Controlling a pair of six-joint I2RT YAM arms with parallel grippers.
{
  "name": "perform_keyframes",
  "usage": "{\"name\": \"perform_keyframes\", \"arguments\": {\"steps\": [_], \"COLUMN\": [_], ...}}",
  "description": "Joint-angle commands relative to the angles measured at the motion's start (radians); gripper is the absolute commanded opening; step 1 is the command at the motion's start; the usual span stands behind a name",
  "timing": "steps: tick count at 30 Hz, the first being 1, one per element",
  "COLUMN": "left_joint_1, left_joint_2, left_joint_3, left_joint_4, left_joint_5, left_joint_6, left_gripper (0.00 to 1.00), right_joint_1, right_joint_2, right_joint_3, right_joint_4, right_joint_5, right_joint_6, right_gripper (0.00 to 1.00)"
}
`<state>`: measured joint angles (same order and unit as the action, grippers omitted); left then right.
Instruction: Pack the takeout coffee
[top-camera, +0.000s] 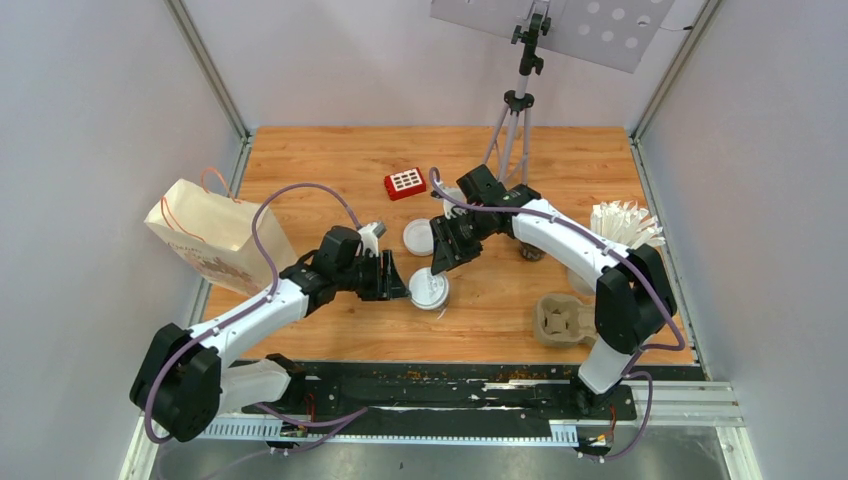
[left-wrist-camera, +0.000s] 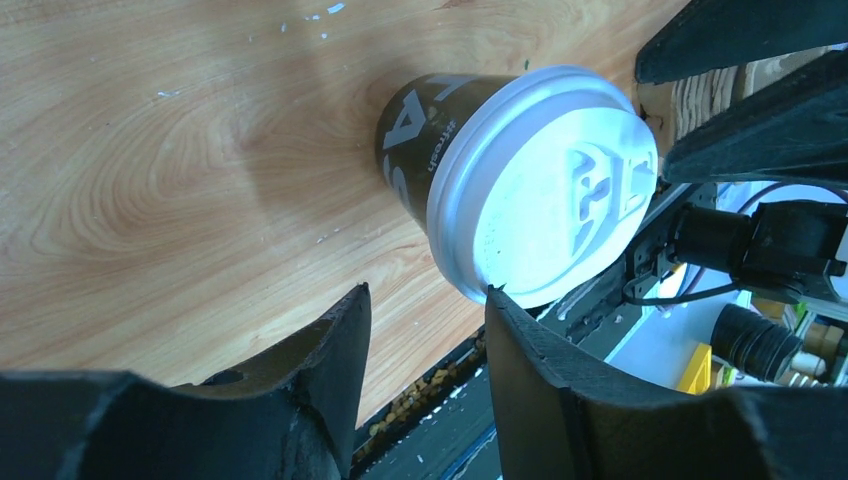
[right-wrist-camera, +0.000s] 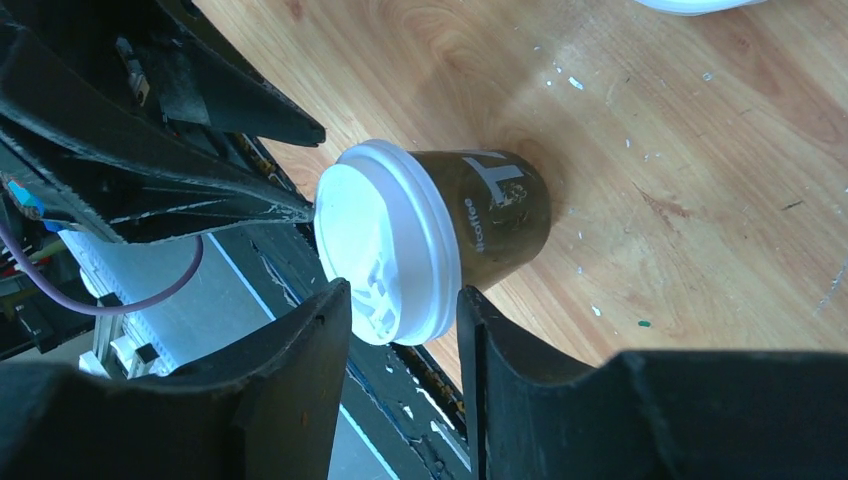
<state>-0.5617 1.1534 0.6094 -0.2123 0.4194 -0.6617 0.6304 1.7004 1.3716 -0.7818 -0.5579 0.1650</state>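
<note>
A black takeout coffee cup with a white lid stands upright near the table's front middle; its printed side and lid show in both wrist views. My left gripper is open just left of the cup, and nothing sits between its fingertips. My right gripper is open close behind the cup, its fingertips on either side of the lid's rim. A loose white lid lies behind, and a second cup is partly hidden by the right arm.
A brown paper bag lies at the left. A grey-brown cup tray sits at the front right, with a white cup of wrapped straws behind it. A red box and a tripod are at the back.
</note>
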Motion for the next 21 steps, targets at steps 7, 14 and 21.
{"name": "perform_keyframes", "arguments": {"steps": [7,14,21], "left_joint_1": [-0.004,-0.004,-0.004], "left_joint_2": [0.032,0.060,0.087], "left_joint_3": [0.029,0.072,0.095], "left_joint_4": [0.065,0.057,0.035], "left_joint_5": [-0.005,-0.013,-0.041], "left_joint_6": [-0.004,0.004,0.022], "left_gripper": [0.50,0.50,0.49], "right_joint_1": [-0.005,-0.005,-0.004], "right_joint_2": [-0.029,-0.084,-0.158], "right_joint_3": [-0.067,-0.146,-0.225], "right_joint_4": [0.067,0.101,0.152], "right_joint_5": [-0.053,-0.048,-0.072], "right_joint_6": [0.022,0.091,0.171], "right_gripper": [0.40,0.35,0.39]}}
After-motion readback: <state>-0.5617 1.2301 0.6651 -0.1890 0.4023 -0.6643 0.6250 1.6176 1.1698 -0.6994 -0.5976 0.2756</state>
